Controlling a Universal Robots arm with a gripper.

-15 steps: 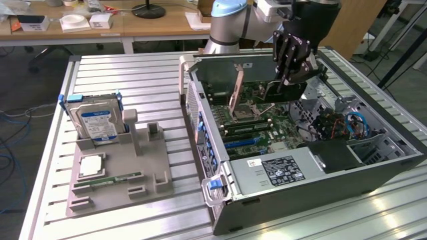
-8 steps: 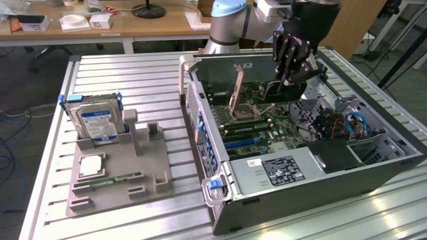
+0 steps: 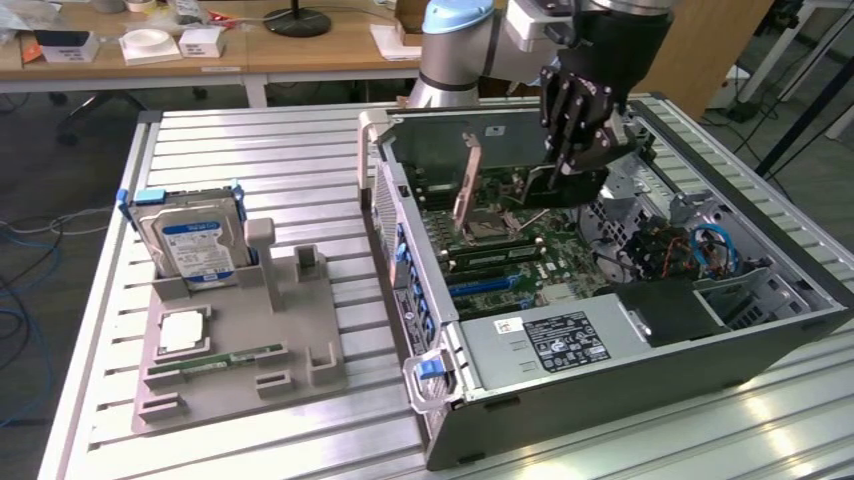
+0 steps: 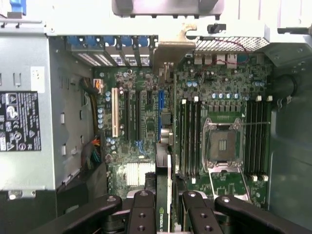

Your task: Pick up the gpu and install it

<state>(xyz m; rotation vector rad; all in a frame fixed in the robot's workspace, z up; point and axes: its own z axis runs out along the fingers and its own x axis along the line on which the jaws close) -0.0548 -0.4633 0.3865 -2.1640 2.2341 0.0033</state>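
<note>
From the exterior view, my black pincer (image 3: 577, 165) hangs inside the open grey computer case (image 3: 747, 340) lying on the ribbed metal worktop (image 3: 267, 160), just above the green motherboard (image 3: 534, 250). Between my fingers sits the gpu (image 3: 466, 192), a thin flat card standing on edge, its silver bracket end towards the case's back wall. On the exterior view's left, a boxy silver hard drive with blue label (image 3: 196, 247) stands upright in a grey holder tray (image 3: 287, 340). Wrist view now: my pincer (image 4: 165, 212) clamps the gpu (image 4: 164, 190) edge-on, over the expansion slots (image 4: 131, 117), beside the square processor socket (image 4: 223, 145).
</note>
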